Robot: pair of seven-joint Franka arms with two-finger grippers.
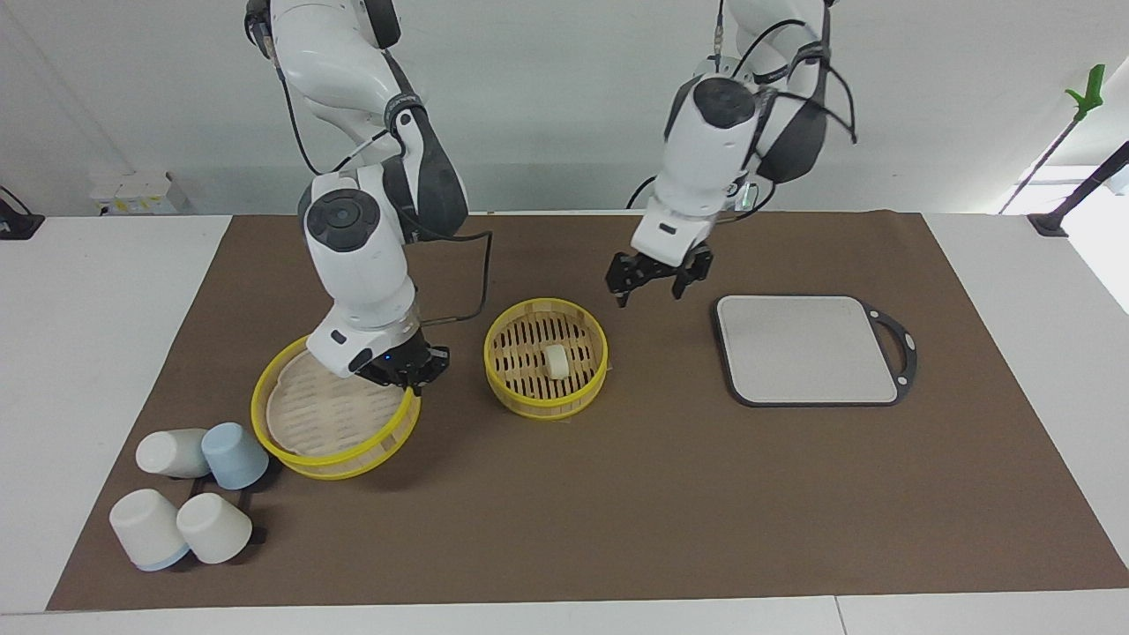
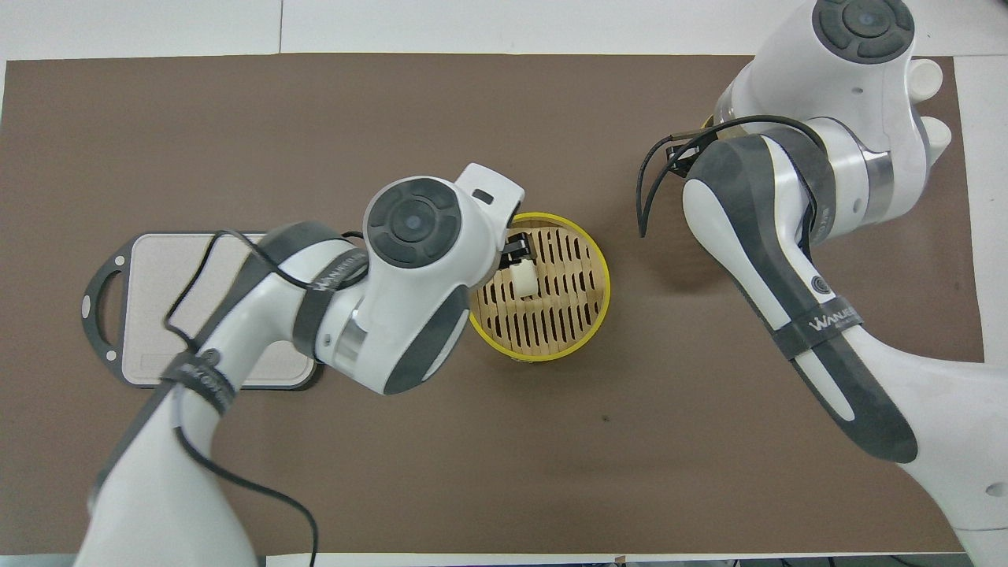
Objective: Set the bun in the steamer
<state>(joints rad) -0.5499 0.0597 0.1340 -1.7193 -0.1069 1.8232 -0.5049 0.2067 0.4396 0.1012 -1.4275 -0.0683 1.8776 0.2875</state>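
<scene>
Nearest the robots, the left claw (image 1: 659,284) hangs in the air above the brown mat, between the round bamboo steamer basket with a bright yellow rim (image 1: 497,375) and the grey rectangular board with a dark handled frame (image 1: 807,348), its fingers spread and holding nothing. The small cream-white dough bun (image 1: 556,362) lies on the slatted floor inside the steamer basket, so the placing step looks done. A little farther out, toward the right arm's end of the desk, the right claw (image 1: 407,369) pinches the edge of the woven yellow-rimmed steamer lid (image 1: 331,414), which sits tilted, one side lifted. Farthest from the robots lie four upturned cups, white and pale blue (image 1: 190,503). The next move probably calls for carrying the lid over and seating it squarely on the basket.
</scene>
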